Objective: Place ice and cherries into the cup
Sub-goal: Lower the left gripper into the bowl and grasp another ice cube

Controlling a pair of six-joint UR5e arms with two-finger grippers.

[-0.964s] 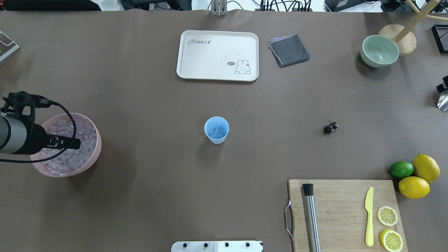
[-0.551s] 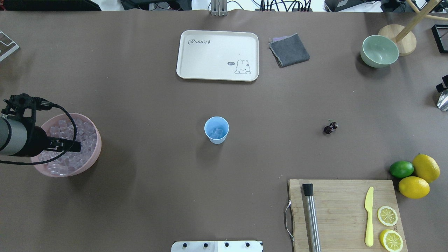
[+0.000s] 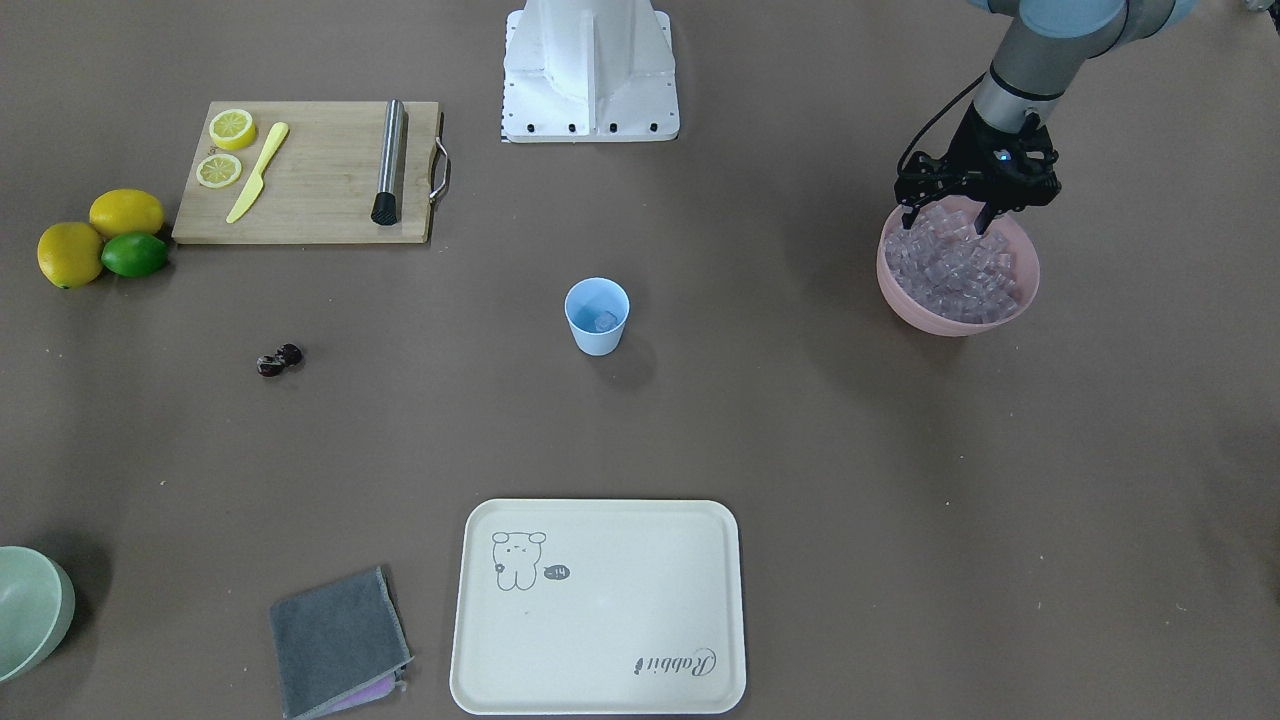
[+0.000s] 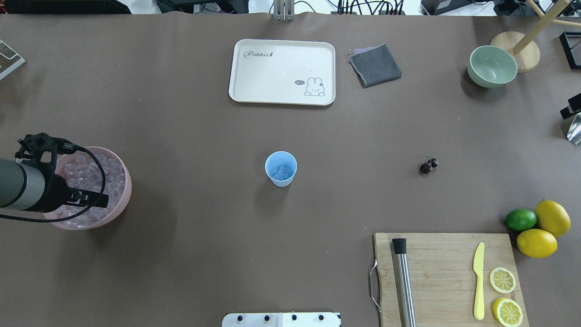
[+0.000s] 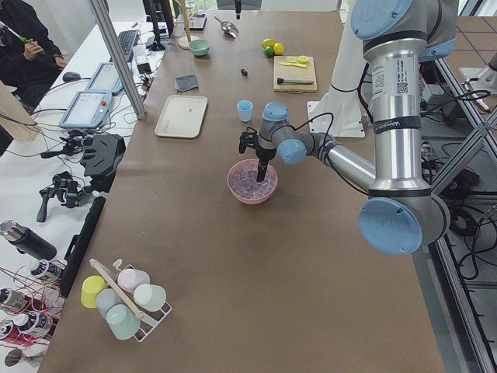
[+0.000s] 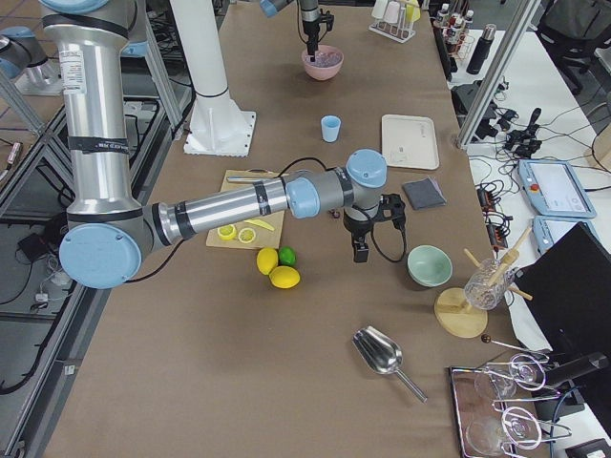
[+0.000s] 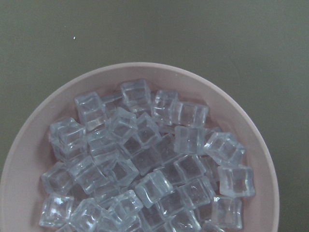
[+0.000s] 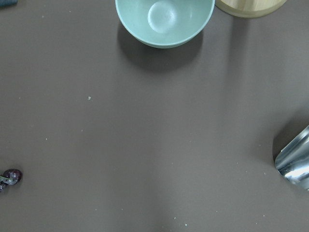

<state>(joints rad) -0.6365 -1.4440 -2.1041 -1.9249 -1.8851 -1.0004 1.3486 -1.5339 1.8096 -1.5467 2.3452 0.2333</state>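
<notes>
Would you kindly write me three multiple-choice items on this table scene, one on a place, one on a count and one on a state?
1. Where do the cherries lie?
A. on the cutting board
B. on the bare table
C. on the tray

2. How many whole lemons lie beside the lime?
A. one
B. two
C. four

3. What state is the cup in?
A. upright, with some ice inside
B. tipped on its side, empty
C. upside down

Answers:
1 B: the overhead view shows them alone on the brown surface, apart from everything else.
2 B: two whole yellow fruits sit right next to the green one.
3 A: its mouth faces up and clear cubes show at the bottom.
</notes>
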